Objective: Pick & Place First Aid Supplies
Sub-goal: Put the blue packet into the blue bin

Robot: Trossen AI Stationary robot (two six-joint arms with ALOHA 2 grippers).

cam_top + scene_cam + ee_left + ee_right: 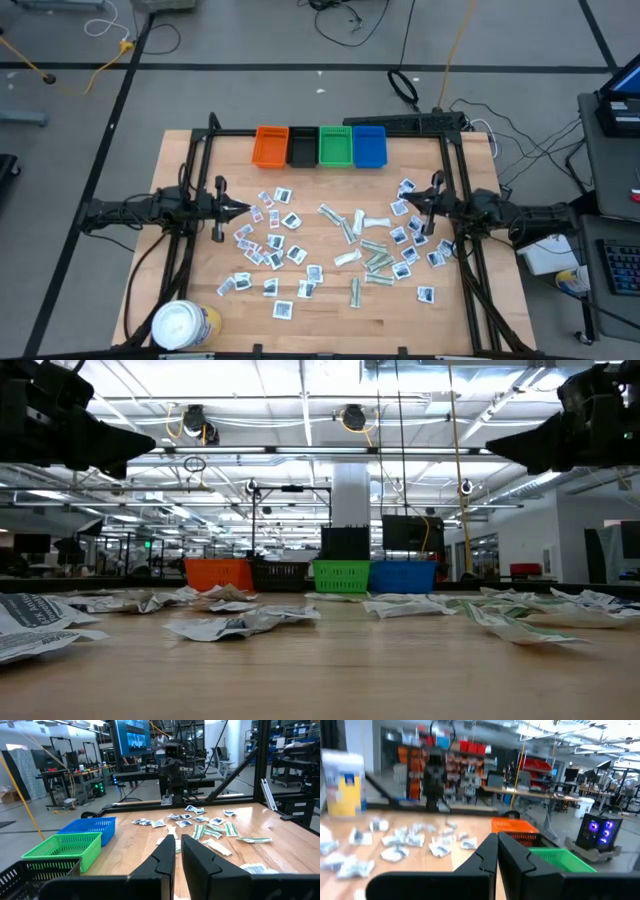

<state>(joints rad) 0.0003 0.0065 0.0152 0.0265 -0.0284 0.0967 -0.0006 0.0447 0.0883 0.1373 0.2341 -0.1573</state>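
Many small first aid packets lie flat, scattered over the wooden table (320, 315): white squarish sachets (277, 240) mostly on the left and right, pale green-white strip wrappers (366, 252) in the middle. In the low view they show as crumpled packets (240, 622). My left gripper (243, 208) hovers above the table's left side, fingers level and pointing right, shut with only a thin slit (178, 852). My right gripper (412, 207) hovers over the right side, pointing left, shut (497, 851). Both hold nothing.
Four bins stand in a row at the far edge: orange (271, 146), black (302, 146), green (335, 146), blue (368, 146). A white-lidded yellow round tub (183, 325) sits at the near left corner. A dark frame borders the table.
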